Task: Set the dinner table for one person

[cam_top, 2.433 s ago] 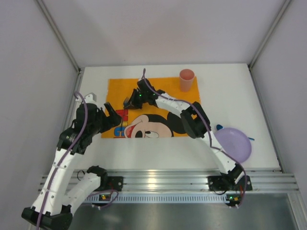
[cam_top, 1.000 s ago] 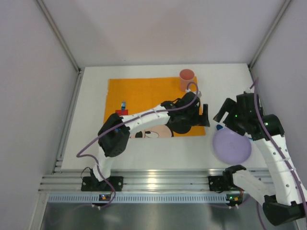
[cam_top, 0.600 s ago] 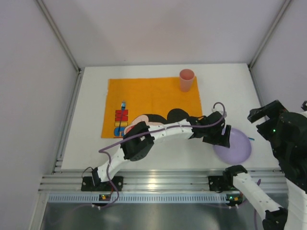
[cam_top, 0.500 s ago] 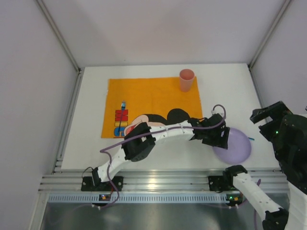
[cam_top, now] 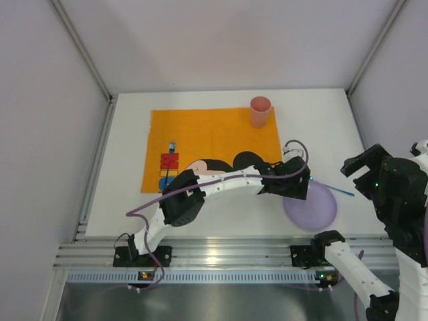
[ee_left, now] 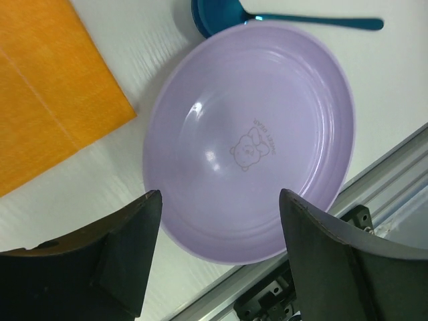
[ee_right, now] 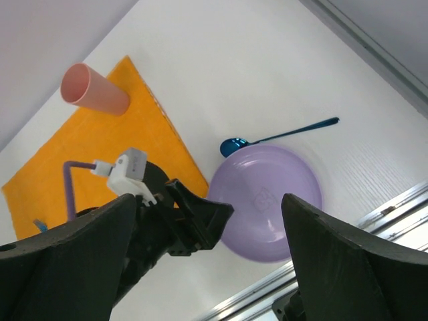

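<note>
Purple plate (ee_left: 247,144) sits flat on the table (cam_top: 321,127), just off the near right corner of the orange mat (cam_top: 214,134). All I can see inside it is a tiny bear print in the middle. The blue spoon (ee_left: 301,22) has its bowl tucked against the plate's far rim, with the handle pointing right.

The pink cup (cam_top: 260,111) stands upright at the mat's far right corner. I can't make out what's inside it.

The left gripper (ee_left: 221,221) reaches across over the plate's far-left rim with its jaws spread wide and nothing pinched between them. Honestly can't tell if the tips touch the plate. The right gripper (ee_right: 210,200) hangs high off to the right, also wide apart and holding nothing.

The table itself is plain matte white and lies under everything. A ridged silver rail (cam_top: 221,251) runs along the near edge where the arm bases are bolted.
</note>
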Available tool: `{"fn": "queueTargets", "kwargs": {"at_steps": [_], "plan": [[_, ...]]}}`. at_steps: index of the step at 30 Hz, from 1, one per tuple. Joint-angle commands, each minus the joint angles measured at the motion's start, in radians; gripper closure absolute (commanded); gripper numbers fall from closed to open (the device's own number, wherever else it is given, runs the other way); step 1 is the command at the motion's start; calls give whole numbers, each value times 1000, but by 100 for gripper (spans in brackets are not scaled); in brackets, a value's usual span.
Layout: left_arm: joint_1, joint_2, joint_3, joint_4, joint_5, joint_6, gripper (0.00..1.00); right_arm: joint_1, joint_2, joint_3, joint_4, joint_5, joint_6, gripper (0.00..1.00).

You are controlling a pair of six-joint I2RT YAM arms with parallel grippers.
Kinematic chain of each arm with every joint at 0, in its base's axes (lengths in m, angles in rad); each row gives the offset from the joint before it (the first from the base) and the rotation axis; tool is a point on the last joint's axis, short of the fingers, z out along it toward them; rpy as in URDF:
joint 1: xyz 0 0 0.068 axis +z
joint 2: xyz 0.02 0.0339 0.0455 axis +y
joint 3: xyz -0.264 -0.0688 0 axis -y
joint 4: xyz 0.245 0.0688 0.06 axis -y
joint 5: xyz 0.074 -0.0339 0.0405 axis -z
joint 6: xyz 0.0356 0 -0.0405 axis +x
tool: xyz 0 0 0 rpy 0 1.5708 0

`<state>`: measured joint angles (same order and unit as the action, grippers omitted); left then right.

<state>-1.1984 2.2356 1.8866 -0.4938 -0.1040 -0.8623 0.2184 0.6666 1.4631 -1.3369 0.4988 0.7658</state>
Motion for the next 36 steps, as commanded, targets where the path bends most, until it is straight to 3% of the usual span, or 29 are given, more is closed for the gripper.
{"fn": "queueTargets", "kwargs": {"at_steps": [1, 5, 9, 20, 22, 25, 30, 34, 36], "plan": [[0, -117, 5, -66, -118, -9, 24, -13, -9, -10, -122, -20, -23, 9], [2, -152, -46, -106, -152, -12, 24, -13, -7, -21, -110, -20, -30, 9], [7, -131, -122, -55, -89, -14, 24, -13, -1, -35, -93, -28, -33, 9], [23, 41, -29, -54, 38, 19, 25, -13, 18, -66, -62, -31, -46, 9], [29, 48, -29, -45, 64, 17, 37, -13, 21, -69, -59, -28, -48, 9], [42, 61, -30, -22, 99, 20, 63, -13, 22, -79, -51, -22, -51, 9], [56, 68, -24, 12, 184, 40, 77, -13, 28, -119, -28, -20, -51, 9], [72, 61, -12, -34, 194, 66, 99, -13, 39, -147, -4, -23, -48, 9], [88, 30, -15, -67, 207, 78, 100, -13, 48, -158, 8, -23, -48, 9]]}}
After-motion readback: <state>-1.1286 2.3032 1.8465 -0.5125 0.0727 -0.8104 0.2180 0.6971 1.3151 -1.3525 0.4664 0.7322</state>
